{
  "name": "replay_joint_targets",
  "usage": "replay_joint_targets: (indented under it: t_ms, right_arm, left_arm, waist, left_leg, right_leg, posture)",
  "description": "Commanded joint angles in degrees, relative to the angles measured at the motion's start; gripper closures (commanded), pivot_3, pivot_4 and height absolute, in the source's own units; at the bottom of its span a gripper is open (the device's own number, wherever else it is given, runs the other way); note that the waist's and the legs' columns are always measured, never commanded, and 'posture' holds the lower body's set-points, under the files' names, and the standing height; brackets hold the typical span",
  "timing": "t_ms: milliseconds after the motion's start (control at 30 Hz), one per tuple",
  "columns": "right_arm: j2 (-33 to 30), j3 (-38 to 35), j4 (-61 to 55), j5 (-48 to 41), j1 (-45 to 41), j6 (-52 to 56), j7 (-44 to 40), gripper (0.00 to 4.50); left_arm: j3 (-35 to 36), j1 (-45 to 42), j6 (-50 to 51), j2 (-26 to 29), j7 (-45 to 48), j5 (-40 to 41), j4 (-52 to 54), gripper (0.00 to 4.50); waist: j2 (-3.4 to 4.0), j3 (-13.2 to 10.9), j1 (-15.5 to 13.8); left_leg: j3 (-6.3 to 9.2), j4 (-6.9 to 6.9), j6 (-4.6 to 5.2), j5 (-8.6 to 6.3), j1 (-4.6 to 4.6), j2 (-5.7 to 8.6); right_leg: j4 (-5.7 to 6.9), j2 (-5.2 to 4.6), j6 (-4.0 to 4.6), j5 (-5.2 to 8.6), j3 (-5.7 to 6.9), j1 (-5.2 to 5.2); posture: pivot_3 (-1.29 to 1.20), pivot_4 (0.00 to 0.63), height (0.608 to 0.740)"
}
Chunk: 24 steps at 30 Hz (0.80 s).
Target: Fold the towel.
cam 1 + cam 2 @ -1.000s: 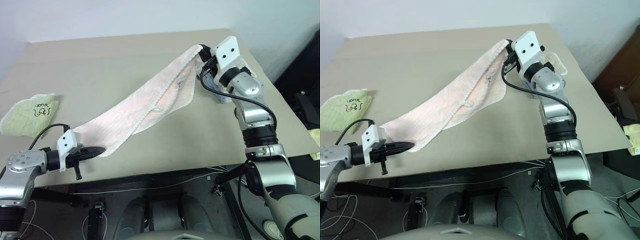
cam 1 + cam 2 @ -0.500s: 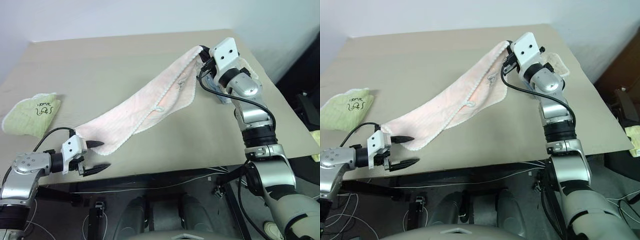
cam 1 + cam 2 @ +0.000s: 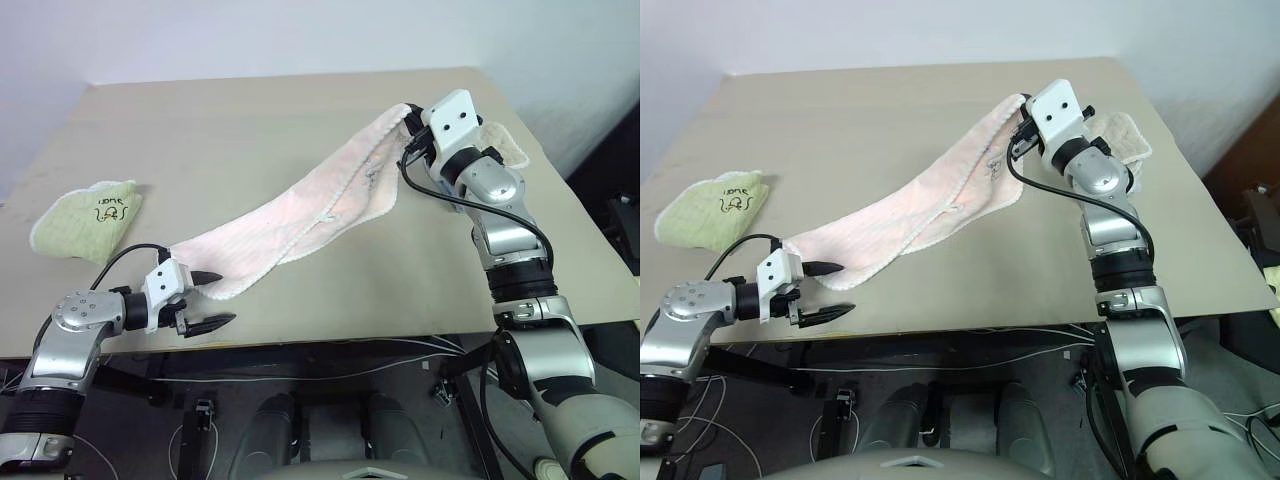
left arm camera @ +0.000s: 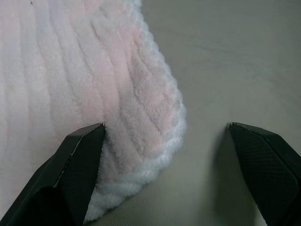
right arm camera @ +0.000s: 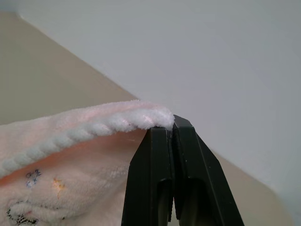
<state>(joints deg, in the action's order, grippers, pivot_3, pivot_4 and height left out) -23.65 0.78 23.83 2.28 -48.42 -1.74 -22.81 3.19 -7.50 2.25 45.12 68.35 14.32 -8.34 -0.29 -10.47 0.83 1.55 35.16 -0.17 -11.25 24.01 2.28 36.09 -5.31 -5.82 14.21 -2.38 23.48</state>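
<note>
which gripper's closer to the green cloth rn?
Left. The left gripper sits open at the towel's near end, a short way from the green cloth. The right gripper, shut on the towel's far corner, is across the table.

Light green cloth with dark writing [image 3: 85,215] on beige table [image 3: 230,130], beige cloth [image 3: 503,145] at far right

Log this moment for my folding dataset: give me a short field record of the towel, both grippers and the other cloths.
towel: pink towel, stretched across the table, far end lifted
left gripper: left gripper open, at the towel's near corner, one finger against its edge
right gripper: right gripper shut on the towel's far corner
other cloths: green cloth on the table's left; beige cloth behind the right arm
</note>
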Motion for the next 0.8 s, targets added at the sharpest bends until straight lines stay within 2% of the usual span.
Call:
replay_joint_targets:
  t_ms: [33,333,433,567,667,800]
  right_arm:
    - [-0.9,-1.1,-2.7,0.1,-0.7,-0.2,0.7,4.50]
    - [-1.2,-1.3,-2.2,0.1,-1.0,-0.3,0.8,4.50]
    - [-1.3,-1.2,-2.2,0.2,-0.8,-0.3,0.8,4.50]
    - [-1.2,-1.1,-2.6,0.0,-0.7,0.1,0.5,4.50]
    - [-1.3,-1.2,-2.5,-0.3,-0.9,0.1,0.1,4.50]
    - [-1.5,-1.9,-1.8,-0.9,-1.3,-0.3,-0.2,4.50]
  left_arm:
    - [0.3,-0.5,4.4,1.1,-1.4,0.5,2.9,1.28]
    - [-1.0,-1.1,4.3,2.5,-0.7,-1.5,1.8,4.38]
    - [-0.9,-1.0,3.3,2.8,-0.1,-1.7,1.1,4.45]
    - [3.8,-2.5,5.2,2.3,0.5,3.8,0.1,4.45]
    - [8.4,-4.8,12.6,4.3,2.0,10.3,-0.2,4.45]
    - [12.0,-8.4,16.5,8.4,3.7,12.4,-4.4,4.45]
  waist:
    - [-0.01,0.0,0.1]
    - [-0.01,0.0,0.4]
    - [-0.01,0.0,0.4]
    - [-0.04,0.0,0.4]
    - [-0.14,-0.1,0.4]
    - [-0.19,-0.1,0.5]
  left_leg:
    - [0.00,0.00,0.01,0.01,0.01,0.00]
    - [-0.02,-0.04,0.01,0.03,0.10,-0.08]
    - [-0.03,-0.08,0.01,0.03,0.22,-0.08]
    - [-0.03,-0.07,0.01,0.03,0.26,-0.09]
    - [-0.03,-0.05,0.01,0.03,0.40,-0.12]
    - [-0.03,-0.05,0.01,0.04,0.48,-0.13]
  right_leg:
    - [-0.01,0.02,0.00,0.00,0.00,0.02]
    - [-0.08,0.18,-0.17,0.09,-0.07,0.12]
    - [-0.09,0.17,-0.19,0.11,-0.07,0.23]
    - [-0.08,0.17,-0.18,0.11,-0.08,0.27]
    - [-0.04,0.19,-0.18,0.11,-0.07,0.45]
    - [-0.01,0.26,-0.20,0.10,-0.07,0.54]
  posture:
    - [0.00,0.150,0.740]
    - [0.00,0.150,0.740]
    - [0.00,0.150,0.740]
    - [0.00,0.150,0.740]
    - [0.00,0.150,0.740]
    - [0.00,0.150,0.740]
